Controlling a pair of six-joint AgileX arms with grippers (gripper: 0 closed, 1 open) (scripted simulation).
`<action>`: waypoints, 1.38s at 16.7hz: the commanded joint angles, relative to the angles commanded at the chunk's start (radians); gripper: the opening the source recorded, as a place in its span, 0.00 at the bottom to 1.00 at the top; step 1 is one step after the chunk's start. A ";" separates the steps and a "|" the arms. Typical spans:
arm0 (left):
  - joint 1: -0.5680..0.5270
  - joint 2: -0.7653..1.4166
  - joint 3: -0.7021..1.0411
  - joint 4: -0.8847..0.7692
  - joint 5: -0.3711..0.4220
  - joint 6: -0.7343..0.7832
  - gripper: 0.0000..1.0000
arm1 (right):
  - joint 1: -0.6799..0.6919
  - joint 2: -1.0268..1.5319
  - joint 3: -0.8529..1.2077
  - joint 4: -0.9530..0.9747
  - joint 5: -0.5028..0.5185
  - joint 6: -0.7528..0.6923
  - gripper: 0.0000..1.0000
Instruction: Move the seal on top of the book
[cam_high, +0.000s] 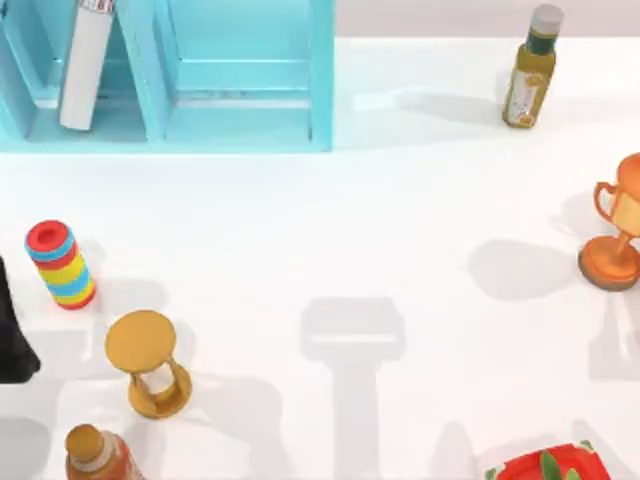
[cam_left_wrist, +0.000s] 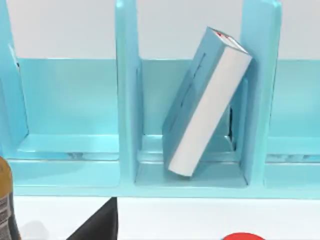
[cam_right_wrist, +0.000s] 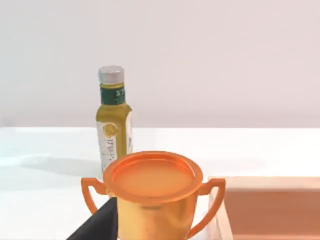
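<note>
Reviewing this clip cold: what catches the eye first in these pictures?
The turquoise shelf unit along the top view's far left, with the book leaning tilted inside one compartment. Next, the bright colours on the white table: an orange trophy cup at the right edge, a golden hourglass near left, and a striped red-topped cylinder beside it.

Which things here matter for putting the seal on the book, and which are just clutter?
For the job:
- book, leaning in the shelf
- seal, the striped cylinder

Just lying about:
- hourglass
- trophy
- oil bottle
</note>
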 joint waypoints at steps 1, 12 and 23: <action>0.000 0.000 0.000 0.000 0.000 0.000 1.00 | 0.000 0.000 0.000 0.000 0.000 0.000 1.00; -0.029 0.576 0.212 0.376 -0.038 0.120 1.00 | 0.000 0.000 0.000 0.000 0.000 0.000 1.00; -0.086 1.677 0.555 1.001 -0.093 0.320 1.00 | 0.000 0.000 0.000 0.000 0.000 0.000 1.00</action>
